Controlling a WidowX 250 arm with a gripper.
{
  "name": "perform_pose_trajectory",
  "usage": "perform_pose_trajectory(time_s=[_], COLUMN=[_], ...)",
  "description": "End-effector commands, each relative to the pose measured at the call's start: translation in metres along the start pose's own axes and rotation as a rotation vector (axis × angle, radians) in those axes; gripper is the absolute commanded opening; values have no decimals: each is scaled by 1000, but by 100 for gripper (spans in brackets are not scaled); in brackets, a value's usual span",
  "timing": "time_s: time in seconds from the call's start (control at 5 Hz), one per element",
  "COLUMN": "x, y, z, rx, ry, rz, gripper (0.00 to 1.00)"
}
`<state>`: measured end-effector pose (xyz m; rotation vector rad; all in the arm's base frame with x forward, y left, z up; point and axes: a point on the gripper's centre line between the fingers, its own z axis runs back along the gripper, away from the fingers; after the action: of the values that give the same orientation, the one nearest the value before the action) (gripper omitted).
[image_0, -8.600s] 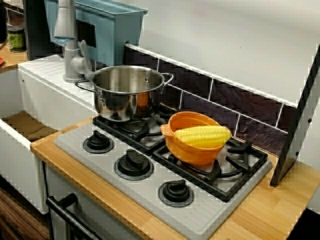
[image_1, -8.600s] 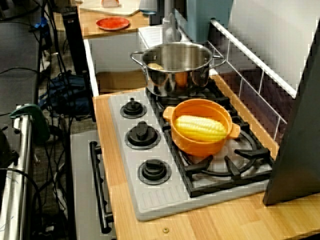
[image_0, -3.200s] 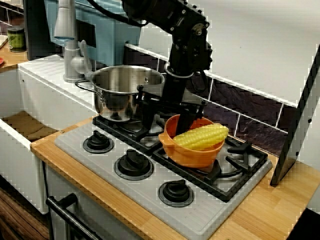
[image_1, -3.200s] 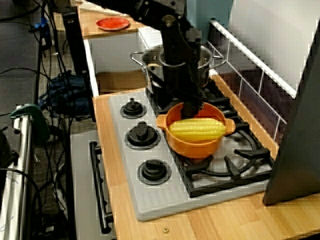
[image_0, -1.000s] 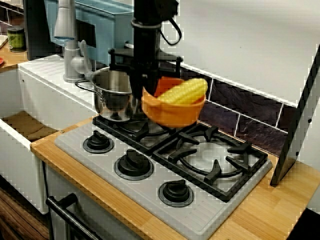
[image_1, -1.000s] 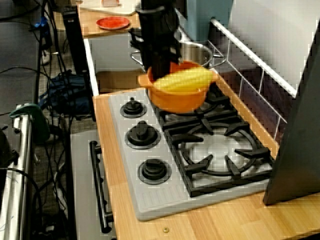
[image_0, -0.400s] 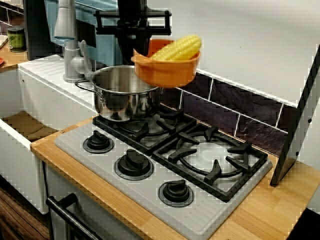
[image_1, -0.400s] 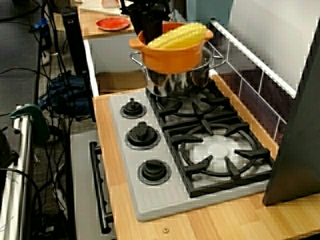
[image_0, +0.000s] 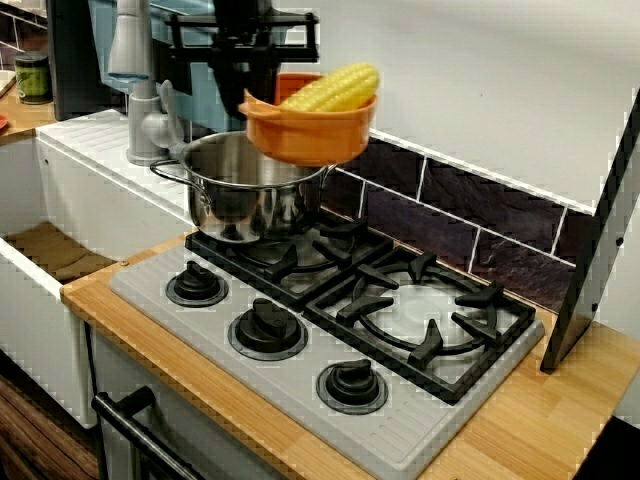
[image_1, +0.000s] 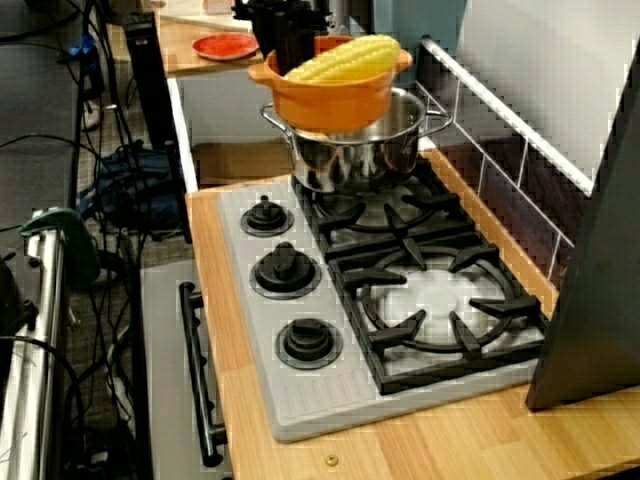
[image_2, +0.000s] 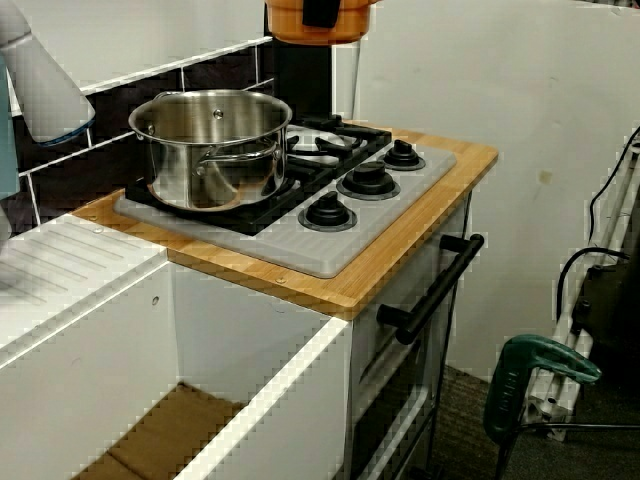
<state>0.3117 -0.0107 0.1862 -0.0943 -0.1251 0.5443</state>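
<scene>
At the far left of the front view lies the sink (image_0: 95, 205) with its grey faucet (image_0: 130, 60). Next to it, a steel pot (image_0: 245, 195) stands on the hob's back-left burner. Above the pot the gripper (image_0: 262, 92) hangs from its dark arm, jaws clamped on the left rim of an orange bowl (image_0: 310, 135). One finger shows as a dark strip on the bowl's wall in the view from the sink side, and the other is hidden inside. The bowl is in the air, clear of the pot's rim and somewhat toward the pot's right. None of the views settles whether it sits squarely over the opening. A corn cob (image_0: 330, 88) lies inside the bowl, shorter than the bowl is wide and tilted up toward the right, with its upper side showing above the rim. In the view from above, the bowl (image_1: 330, 100) and cob (image_1: 345, 57) overlap the pot (image_1: 365, 150). Held by one edge only, the bowl likely wants to sag away from the fingers. A firm pinch, a level wrist and slow travel would probably keep the loose cob from rolling out. The bowl's underside should also stay above the pot's handles. Further right are the bare right burner (image_0: 420, 320), the knobs (image_0: 265, 330), the wooden counter (image_0: 530, 425) and a dark panel (image_0: 600, 240) leaning on the wall.
</scene>
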Motion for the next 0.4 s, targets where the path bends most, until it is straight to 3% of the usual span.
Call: perform_pose_trajectory(time_s=[0.0, 0.2], x=[19, 27], y=[29, 39], z=[43, 47], rx=[-79, -88], ry=[-111, -118], rz=[72, 98], gripper=[0, 0])
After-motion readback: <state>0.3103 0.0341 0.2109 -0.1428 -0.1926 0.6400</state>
